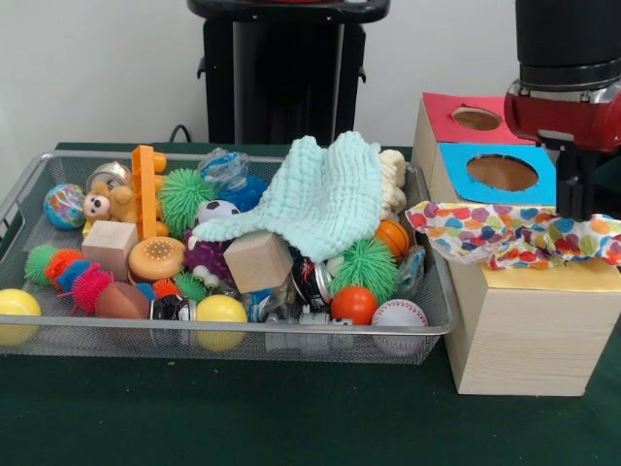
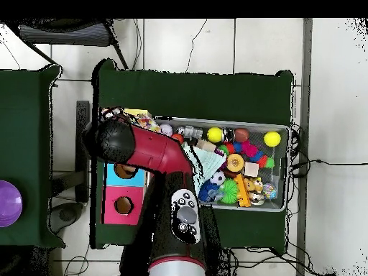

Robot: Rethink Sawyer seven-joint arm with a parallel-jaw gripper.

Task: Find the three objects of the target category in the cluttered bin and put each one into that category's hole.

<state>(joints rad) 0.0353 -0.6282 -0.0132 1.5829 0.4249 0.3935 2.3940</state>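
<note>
Heart-printed cloth (image 1: 514,238) should be bunched over its hole – not draped across the box (image 1: 529,340) – though the gripper's (image 1: 579,199) finger state cannot be told.

Patterned cloth (image 1: 514,236) draped over yellow box top, blue hole (image 1: 502,173) open; bin (image 1: 427,325) crammed

- A green desk (image 1: 243,417) filled the bottom of the front view.
- A second green desk (image 2: 25,154) lay along the left edge of the overhead view, with a purple bowl (image 2: 8,203) at its lower left.
- Black cables (image 2: 327,162) trailed over the white floor (image 2: 334,86) at the right of the overhead view.
- A white wall (image 1: 87,68) stood at the upper left of the front view.
</note>
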